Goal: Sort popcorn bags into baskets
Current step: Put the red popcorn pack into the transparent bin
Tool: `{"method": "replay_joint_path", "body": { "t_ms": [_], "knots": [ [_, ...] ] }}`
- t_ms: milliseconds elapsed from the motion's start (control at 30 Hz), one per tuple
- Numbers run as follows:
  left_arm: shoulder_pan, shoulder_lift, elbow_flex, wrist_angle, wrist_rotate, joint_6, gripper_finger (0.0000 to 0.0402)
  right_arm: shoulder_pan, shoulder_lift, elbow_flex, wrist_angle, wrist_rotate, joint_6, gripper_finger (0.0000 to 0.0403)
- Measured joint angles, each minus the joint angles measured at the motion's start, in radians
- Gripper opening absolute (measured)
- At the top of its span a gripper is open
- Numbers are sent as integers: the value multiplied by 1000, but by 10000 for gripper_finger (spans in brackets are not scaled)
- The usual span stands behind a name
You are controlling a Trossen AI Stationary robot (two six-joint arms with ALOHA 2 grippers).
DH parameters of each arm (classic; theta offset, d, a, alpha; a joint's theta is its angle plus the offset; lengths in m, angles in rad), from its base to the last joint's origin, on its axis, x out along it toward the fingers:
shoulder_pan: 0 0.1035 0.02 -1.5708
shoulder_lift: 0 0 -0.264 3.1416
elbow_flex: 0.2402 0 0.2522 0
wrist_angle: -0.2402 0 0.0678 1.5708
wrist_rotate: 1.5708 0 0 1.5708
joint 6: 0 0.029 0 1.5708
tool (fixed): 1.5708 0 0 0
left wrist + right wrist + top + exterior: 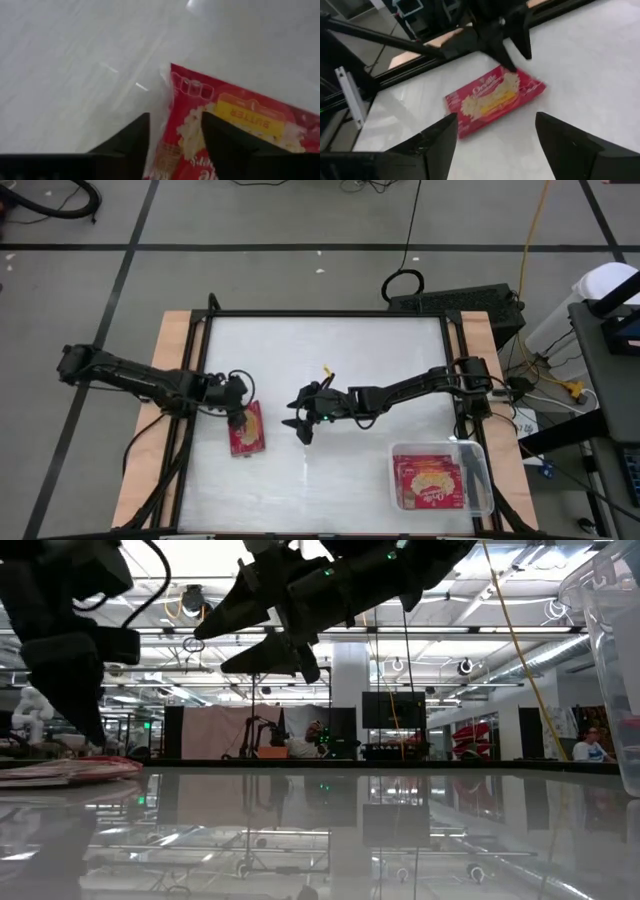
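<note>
While 1 popcorn bag [247,429] lies flat on the tabletop [330,360] at its left side, both arms sit close by.
Left pincer [238,418] stands right over that bag, fingers [131,141] parted astride its edge, not pinching it. Right pincer [298,423] hovers mid-tabletop, spread wide and empty. Near the right corner, a clear basket [478,480] holds more red bags [428,483].

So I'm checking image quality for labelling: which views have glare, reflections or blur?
Low view: the glossy table mirrors the ceiling lights, and the clear basket is a blurred edge. Left wrist view: the popcorn bag is soft, with streaky glare. High view: evenly lit.
</note>
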Motion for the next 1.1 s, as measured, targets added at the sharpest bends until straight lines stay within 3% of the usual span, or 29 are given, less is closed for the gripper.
{"method": "replay_joint_path", "body": {
  "t_ms": [133, 233, 333, 567, 700, 900, 1100],
  "knots": [
    [80, 2, -34, 128, 61, 42, 240, -1, 12, 0, 4, 4, -30, 260],
    [122, 25, -71, 220, 82, 81, 264, -1, 11, -1, 6, 4, -46, 261],
    [143, 66, -110, 285, 59, 160, 269, 0, 11, -1, 10, 4, -61, 261],
    [141, 143, -156, 317, 55, 97, 265, 7, 11, -1, 11, 3, -89, 261],
    [120, 148, -167, 342, 63, 128, 203, 6, 11, -1, 21, 6, -101, 261],
    [109, 142, -172, 395, 120, 174, 21, 7, 11, 0, 21, 6, -73, 261],
    [107, 102, -148, 433, 129, 212, 6, 12, 11, 0, -5, 6, 35, 261]
  ]
}}
